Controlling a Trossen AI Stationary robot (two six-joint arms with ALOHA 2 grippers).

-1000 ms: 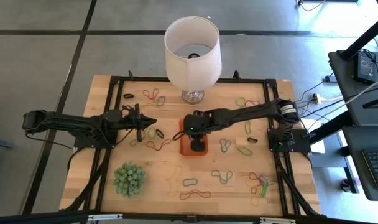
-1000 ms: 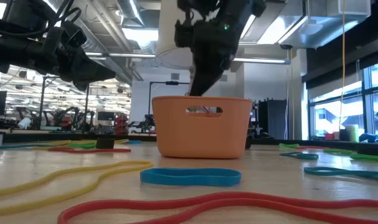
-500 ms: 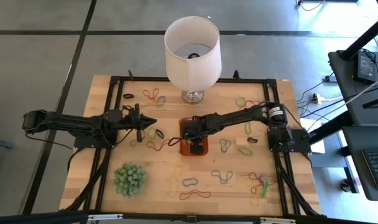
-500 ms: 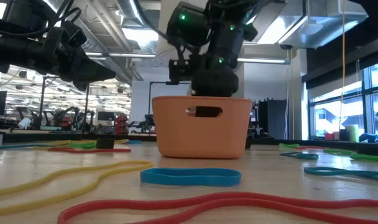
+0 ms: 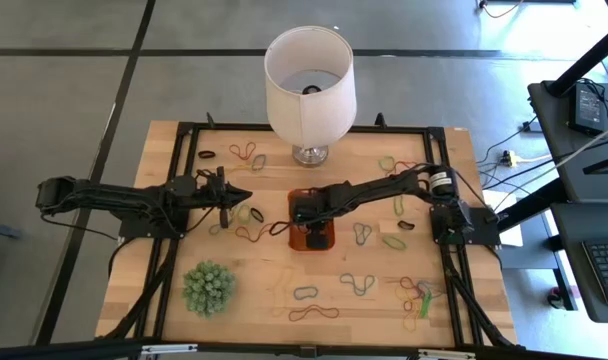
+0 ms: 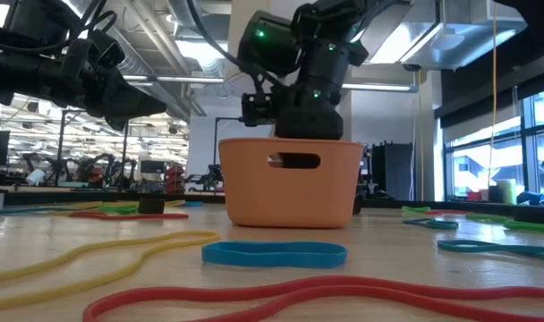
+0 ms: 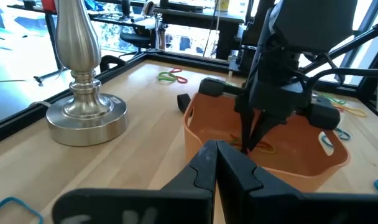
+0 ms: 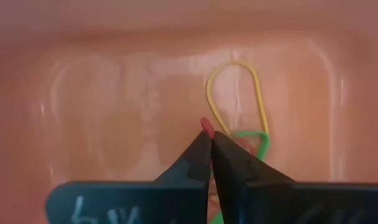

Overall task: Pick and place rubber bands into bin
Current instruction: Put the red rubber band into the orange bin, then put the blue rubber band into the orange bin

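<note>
Bands (image 5: 356, 283) lie loose all around the bin (image 6: 290, 192), and at least three more sit inside it: a yellow band (image 8: 235, 93), a green band (image 8: 254, 135) and a red band (image 8: 206, 124).

Left of the bin, the left gripper (image 5: 246, 196) waits above the table (image 5: 244, 330) with its fingers pressed together and nothing between them. It is near the bin, so a careless swing of either arm could make the two collide.

Over the bin, the right gripper (image 8: 207, 134) reaches down inside. Its fingers are nearly together, with the red band pinched at the very tips. The main risk, as I judge it, is that the band clings to a fingertip when the fingers part and rides back out as the arm lifts. A stretched band could also snap loose and spring over the low wall. The gripper sits deep in the bin, so a sideways pull could drag or tip this light tray and spill what it holds.

Right of the bin, several bands overlap in a tangle (image 5: 416, 293). A grab there could lift more than one band, or miss them all.

Count: one bin, two grippers, one lamp (image 5: 309, 75) behind the bin, and one spiky plant (image 5: 208, 288) to the bin's front left. Roughly twenty bands lie loose on the table. The tangle hides the exact number.
</note>
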